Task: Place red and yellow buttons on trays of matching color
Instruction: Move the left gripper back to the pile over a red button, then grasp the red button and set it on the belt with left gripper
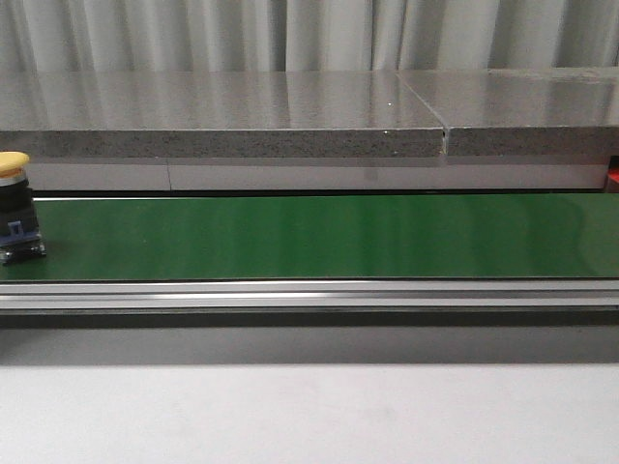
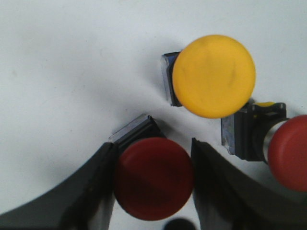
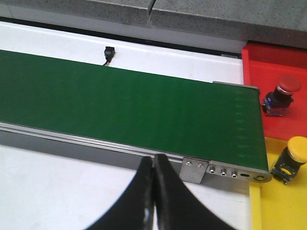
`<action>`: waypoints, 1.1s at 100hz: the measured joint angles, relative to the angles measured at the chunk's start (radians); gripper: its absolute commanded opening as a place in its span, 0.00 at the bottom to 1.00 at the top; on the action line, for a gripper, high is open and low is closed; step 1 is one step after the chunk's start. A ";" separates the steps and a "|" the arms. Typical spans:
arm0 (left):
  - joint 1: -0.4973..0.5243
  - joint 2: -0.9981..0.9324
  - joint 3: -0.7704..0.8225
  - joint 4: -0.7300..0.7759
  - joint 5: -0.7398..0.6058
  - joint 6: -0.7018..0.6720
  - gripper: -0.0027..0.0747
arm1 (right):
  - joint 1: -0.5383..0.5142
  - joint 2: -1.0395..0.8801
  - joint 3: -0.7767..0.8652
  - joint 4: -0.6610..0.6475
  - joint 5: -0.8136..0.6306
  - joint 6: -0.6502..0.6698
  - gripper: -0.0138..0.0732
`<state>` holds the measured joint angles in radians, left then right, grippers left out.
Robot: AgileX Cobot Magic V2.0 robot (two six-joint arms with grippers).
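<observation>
In the left wrist view my left gripper (image 2: 153, 143) has one finger on each side of a red button (image 2: 153, 178), and both touch its cap. The button stands on the white table (image 2: 62, 72). A yellow button (image 2: 213, 75) and a second red button (image 2: 285, 151) stand just beyond it. My right gripper (image 3: 154, 159) is shut and empty over the white table, in front of the belt's near rail. The red tray (image 3: 254, 67) holds a red button (image 3: 283, 93). The yellow tray (image 3: 268, 201) holds a yellow button (image 3: 292, 158). Another yellow button (image 1: 14, 208) stands on the green belt (image 1: 319, 237) at its far left.
The green conveyor belt (image 3: 120, 100) with its metal rail (image 1: 309, 293) runs across the table. A grey stone ledge (image 1: 222, 116) lies behind it. A small black connector (image 3: 109, 51) lies on the white surface beyond the belt. Neither arm shows in the front view.
</observation>
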<state>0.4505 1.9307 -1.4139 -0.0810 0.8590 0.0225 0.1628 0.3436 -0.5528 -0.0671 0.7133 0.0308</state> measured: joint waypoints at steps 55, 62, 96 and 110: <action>-0.004 -0.202 0.068 -0.006 0.006 0.000 0.35 | 0.000 0.000 0.000 0.000 0.000 0.000 0.08; -0.017 -0.243 0.089 -0.005 0.008 0.000 0.35 | 0.000 0.000 0.000 0.000 0.000 0.000 0.08; -0.125 -0.372 0.118 -0.005 0.050 0.000 0.35 | 0.000 0.000 0.000 0.000 0.000 0.000 0.08; -0.186 -0.374 0.119 -0.005 0.078 0.000 0.35 | 0.000 0.000 0.000 0.000 0.000 0.000 0.08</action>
<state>0.2647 1.5566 -1.2947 -0.0862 0.9367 0.0225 0.1628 0.3436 -0.5528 -0.0671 0.7133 0.0308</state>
